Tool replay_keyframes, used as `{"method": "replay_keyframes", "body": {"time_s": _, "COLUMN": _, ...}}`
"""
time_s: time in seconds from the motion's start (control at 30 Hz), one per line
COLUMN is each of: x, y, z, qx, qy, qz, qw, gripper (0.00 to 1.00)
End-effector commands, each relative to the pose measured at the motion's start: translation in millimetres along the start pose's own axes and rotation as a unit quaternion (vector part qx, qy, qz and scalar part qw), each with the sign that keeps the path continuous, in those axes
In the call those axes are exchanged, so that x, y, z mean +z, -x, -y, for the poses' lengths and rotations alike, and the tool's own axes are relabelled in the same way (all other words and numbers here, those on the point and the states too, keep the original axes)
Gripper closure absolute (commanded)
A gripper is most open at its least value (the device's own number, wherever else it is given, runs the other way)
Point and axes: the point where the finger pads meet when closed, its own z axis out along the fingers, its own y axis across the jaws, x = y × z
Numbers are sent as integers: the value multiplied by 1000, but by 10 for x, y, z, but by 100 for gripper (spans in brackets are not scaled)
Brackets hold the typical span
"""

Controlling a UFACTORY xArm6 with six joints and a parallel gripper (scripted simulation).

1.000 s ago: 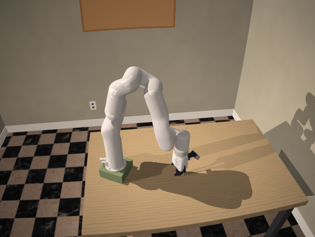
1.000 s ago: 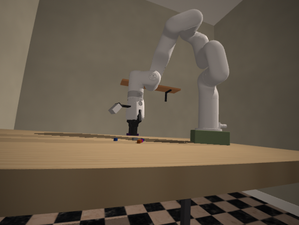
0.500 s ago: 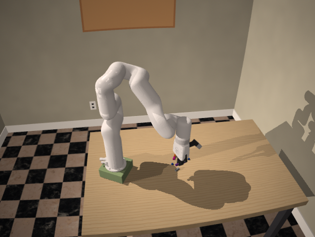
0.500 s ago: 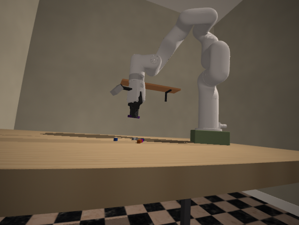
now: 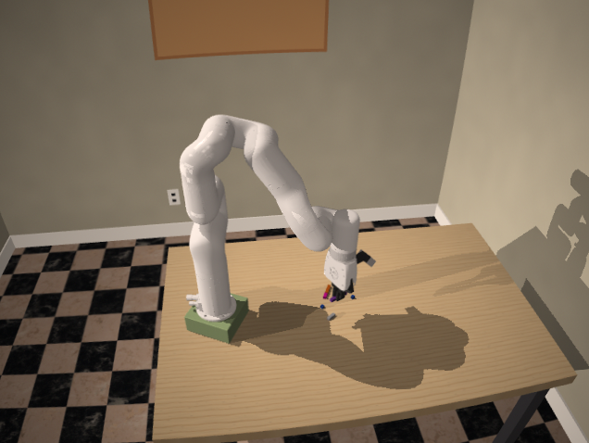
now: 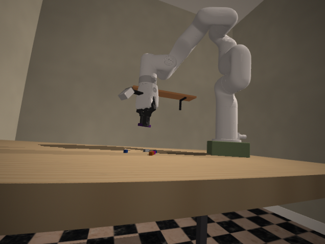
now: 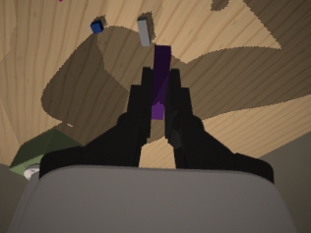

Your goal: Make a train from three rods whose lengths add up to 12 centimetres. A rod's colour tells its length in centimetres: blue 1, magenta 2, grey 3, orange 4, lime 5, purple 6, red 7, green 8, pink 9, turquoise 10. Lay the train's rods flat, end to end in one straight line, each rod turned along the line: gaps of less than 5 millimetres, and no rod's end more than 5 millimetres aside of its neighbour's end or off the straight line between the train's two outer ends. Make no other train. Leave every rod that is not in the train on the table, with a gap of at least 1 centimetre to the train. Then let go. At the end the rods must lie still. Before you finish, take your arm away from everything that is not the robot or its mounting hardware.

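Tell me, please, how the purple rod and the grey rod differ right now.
The purple rod is clamped between the jaws of the gripper and hangs well above the table; the grey rod lies flat on the table, touched by nothing. The purple rod looks longer than the grey rod. Their colours also differ: one deep purple, the other pale grey. Both are straight, square-edged bars.

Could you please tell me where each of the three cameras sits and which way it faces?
Top: high in front, looking down on the table; whole arm and green base show.
Exterior: low at table-edge height, facing across to the arm; gripper raised with the purple rod.
Wrist: behind the fingers, looking down; those and the table show.
All three share the purple rod; grey rod too.
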Motion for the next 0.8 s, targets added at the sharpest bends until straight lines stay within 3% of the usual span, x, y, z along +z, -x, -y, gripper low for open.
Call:
{"method": "replay_keyframes", "body": {"time_s": 0.0, "x": -11, "y": -234, "z": 192, "qx": -51, "qy": 1, "qz": -1, "qw": 999, "gripper": 96}}
{"method": "replay_keyframes", "body": {"time_s": 0.03, "x": -11, "y": -234, "z": 192, "qx": -51, "qy": 1, "qz": -1, "qw": 999, "gripper": 96}}
{"method": "replay_keyframes", "body": {"time_s": 0.07, "x": -12, "y": -433, "z": 428, "qx": -106, "qy": 1, "qz": -1, "qw": 994, "gripper": 96}}
{"method": "replay_keyframes", "body": {"time_s": 0.2, "x": -13, "y": -636, "z": 717, "qx": -167, "qy": 1, "qz": -1, "qw": 986, "gripper": 96}}
{"method": "replay_keyframes", "body": {"time_s": 0.47, "x": -10, "y": -1027, "z": 1516, "qx": -313, "qy": 1, "qz": -1, "qw": 950, "gripper": 96}}
{"method": "replay_keyframes", "body": {"time_s": 0.77, "x": -10, "y": -1036, "z": 1543, "qx": -317, "qy": 1, "qz": -1, "qw": 948, "gripper": 96}}
